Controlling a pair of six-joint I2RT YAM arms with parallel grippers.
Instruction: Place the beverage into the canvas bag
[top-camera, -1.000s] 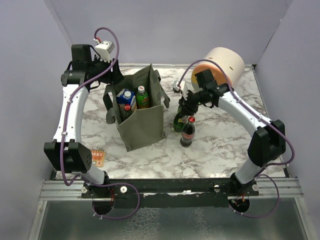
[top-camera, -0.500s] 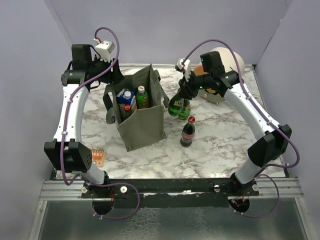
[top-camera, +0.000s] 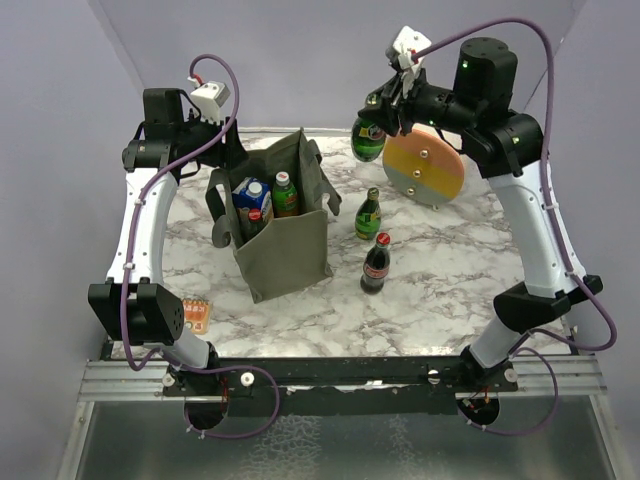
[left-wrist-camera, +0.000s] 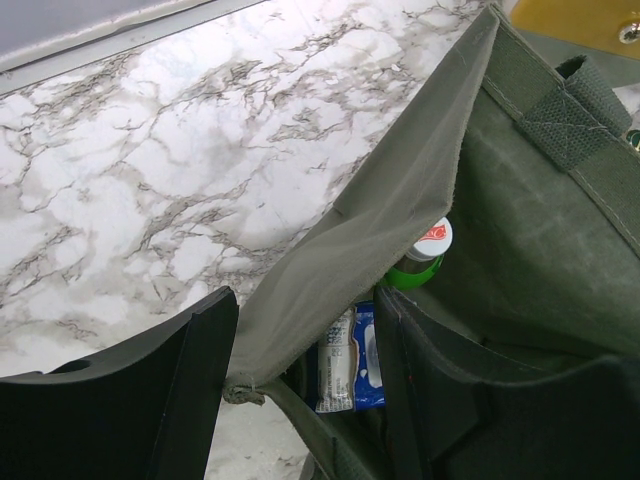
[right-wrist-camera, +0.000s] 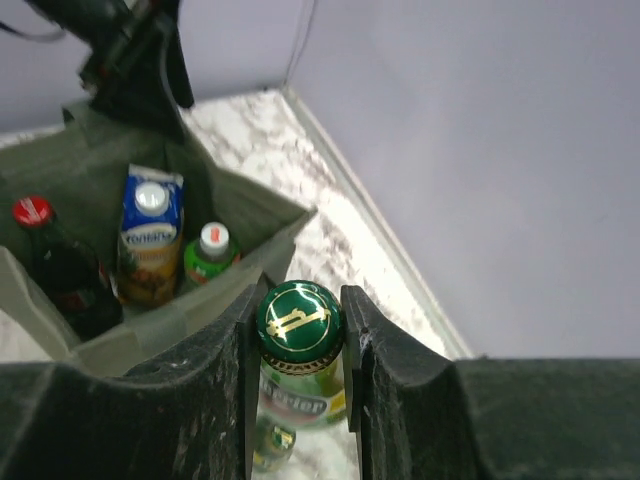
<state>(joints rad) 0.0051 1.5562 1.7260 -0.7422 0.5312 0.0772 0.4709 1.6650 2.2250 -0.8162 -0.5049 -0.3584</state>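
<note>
- The right claw (right-wrist-camera: 300, 335) is clamped on a green glass bottle with a gold-printed cap (right-wrist-camera: 299, 318), one finger on each side of the neck just under the cap, so the bottle hangs upright beneath it
- This beverage hangs high over the far side of the white marble-patterned counter (top-camera: 440, 270), in front of the cream-and-orange cylinder (top-camera: 428, 168) and well apart from the olive-green canvas bag (top-camera: 285, 250); the height looks meant to clear the bag's tall rim
- The left claw (left-wrist-camera: 305, 330) has its fingers spread astride one wall of the bag, not visibly pinching it; I judge it is there to keep the mouth wide and the soft bag upright
- A blue drink carton (right-wrist-camera: 150, 235), a white-capped green bottle (right-wrist-camera: 208, 250) and a red-capped dark cola bottle (right-wrist-camera: 50, 260) already stand in the bag, with room beside them
- A smaller green bottle (top-camera: 369, 213) and a second red-capped cola bottle (top-camera: 376, 263) stand upright, close together, on the counter to the right of the bag, probably awaiting their turn
- The move now called for is leftward over the opening, then straight down
</note>
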